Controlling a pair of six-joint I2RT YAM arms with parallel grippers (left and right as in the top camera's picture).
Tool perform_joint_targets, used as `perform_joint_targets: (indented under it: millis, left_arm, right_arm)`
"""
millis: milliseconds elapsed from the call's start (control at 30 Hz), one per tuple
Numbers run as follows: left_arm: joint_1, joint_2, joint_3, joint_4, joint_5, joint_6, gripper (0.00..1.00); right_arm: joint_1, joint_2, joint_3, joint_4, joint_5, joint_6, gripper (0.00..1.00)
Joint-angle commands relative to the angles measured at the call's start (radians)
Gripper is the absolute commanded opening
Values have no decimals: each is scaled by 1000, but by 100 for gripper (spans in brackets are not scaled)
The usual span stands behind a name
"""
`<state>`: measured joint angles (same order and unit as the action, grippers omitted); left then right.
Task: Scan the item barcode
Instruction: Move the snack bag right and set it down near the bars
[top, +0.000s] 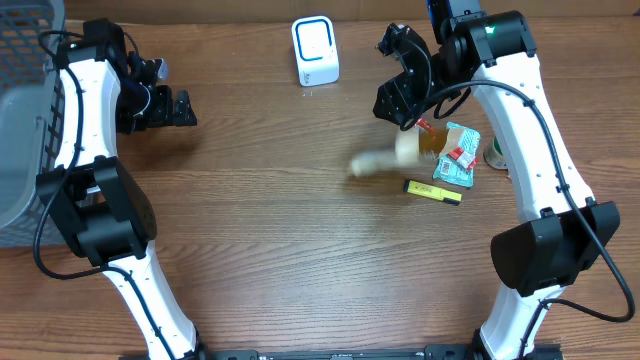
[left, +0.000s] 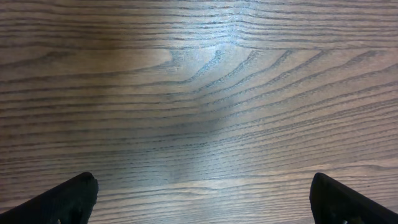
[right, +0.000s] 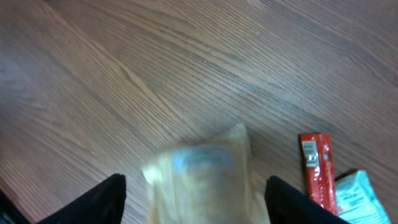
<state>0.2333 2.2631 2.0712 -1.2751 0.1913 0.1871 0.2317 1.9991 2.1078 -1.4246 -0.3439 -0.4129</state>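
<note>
right claw (right: 196, 182): stands wide, grips nothing; blurred pale packet (right: 202, 158) just under it, red sachet (right: 316, 169) off beside. left claw (left: 202, 186): gapes wide over wood table (left: 199, 74).

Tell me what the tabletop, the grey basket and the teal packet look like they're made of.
Tabletop: wood or wood-look laminate, with continuous grain lines and a soft sheen.
Grey basket: probably metal or plastic mesh; a fine grid of openings shows.
Teal packet: likely printed plastic film, thin and flat with a crimped-looking edge, though it is too small to be sure.
</note>
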Motion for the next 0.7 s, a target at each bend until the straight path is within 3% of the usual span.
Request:
perform_joint_targets:
  millis: [0,167,200,267,667]
  left_arm:
    - [-5,-21,24,1,12,15,100]
    - [-5,-21,24,0,12,16,100]
    - [-5,-21,24,0,12,15,100]
    - [-5,-21,24,1,12,15,100]
    - [-5,-21,24,1,11,15,100]
  right_arm:
    - [-4,-9,12,5,-23,2,74]
    - [-4,-9,12,5,21,2,79]
    - [-4,-9,12,5,28,2,83]
    - [-4,-9,12,6,28,2,100]
    - [-4,-9,12,50,29,2,100]
